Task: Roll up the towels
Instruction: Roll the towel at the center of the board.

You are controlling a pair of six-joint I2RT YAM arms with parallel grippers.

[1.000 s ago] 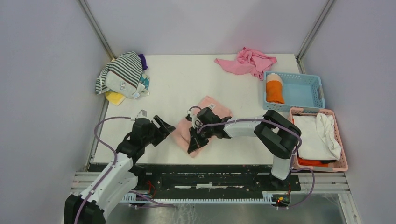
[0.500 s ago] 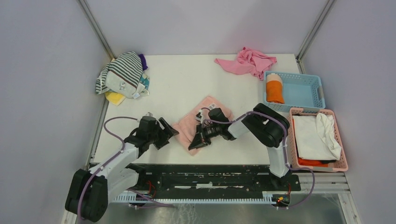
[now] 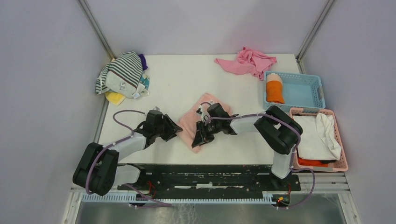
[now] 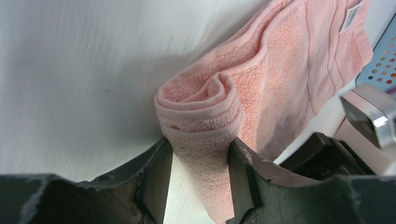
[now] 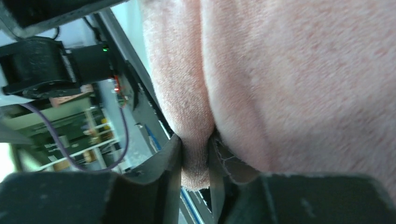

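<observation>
You see the white table from above, with both arms reaching over its near half. At its back left corner lies a heap of clothes with a striped piece on top. At the back right lies a crumpled bright pink cloth.

Two baskets sit on the right side. The pink basket holds white cloth. The blue basket holds the orange towel, which is rolled up and lies at the basket's left side.

The pale pink towel lies near the middle of the table, between the two arms. Its near part is rolled into a loose roll, and the far part lies flat.

Your left gripper is at the left end of that roll. Its two fingers press on both sides of the roll, so it is holding the towel.

Your right gripper is low over the near part of the same towel. A fold of the cloth fills the narrow gap between its fingers, so it grips the towel too.

A small white label sits at the far edge of the flat part.
</observation>
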